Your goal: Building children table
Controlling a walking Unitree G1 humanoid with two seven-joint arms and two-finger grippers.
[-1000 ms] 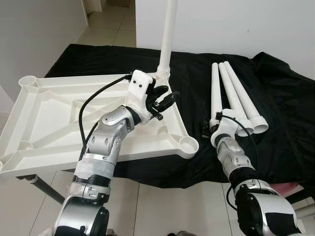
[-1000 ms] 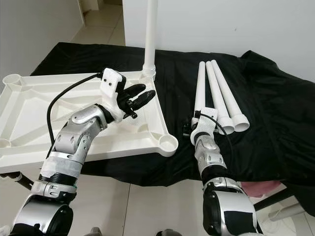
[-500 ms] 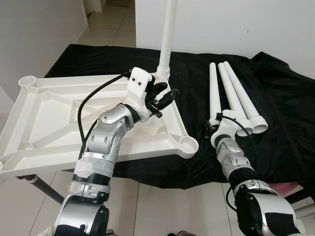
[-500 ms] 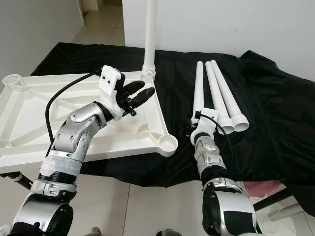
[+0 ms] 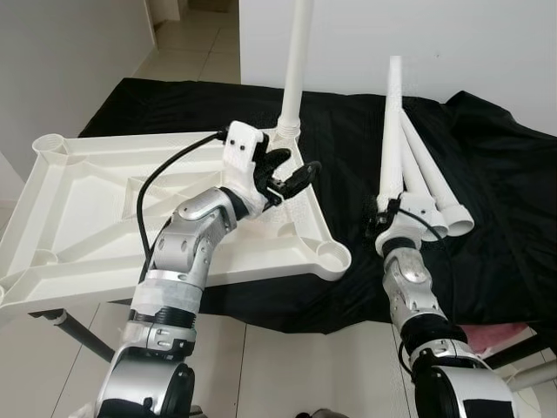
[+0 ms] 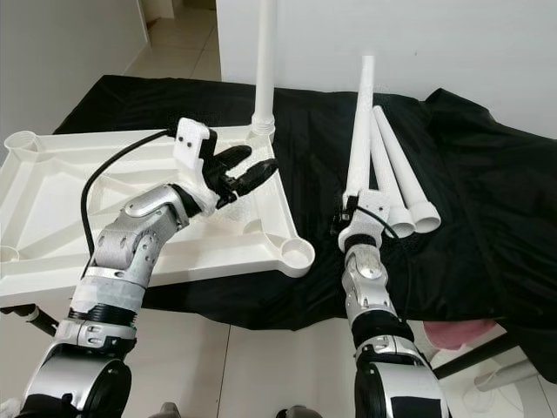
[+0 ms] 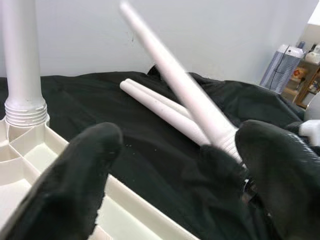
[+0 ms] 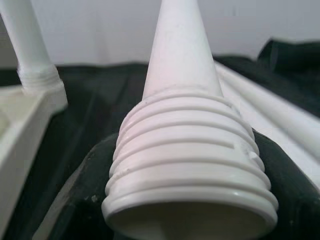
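Right end effector (image 5: 389, 218) pinches a table leg's (image 5: 392, 131) threaded end, tip raised upward.

- A plain white wall (image 5: 452, 43) stands behind the work surface.
- A crumpled black cloth (image 5: 513, 174) covers that surface.
- Pale glossy floor tiles (image 5: 187, 39) run back at the far left.
- A second light grey wall (image 5: 61, 61) bounds the left side.

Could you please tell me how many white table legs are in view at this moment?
4. One leg stands screwed into the tabletop's far corner; one leg is raised in the right gripper; two legs lie on the black cloth beside it.
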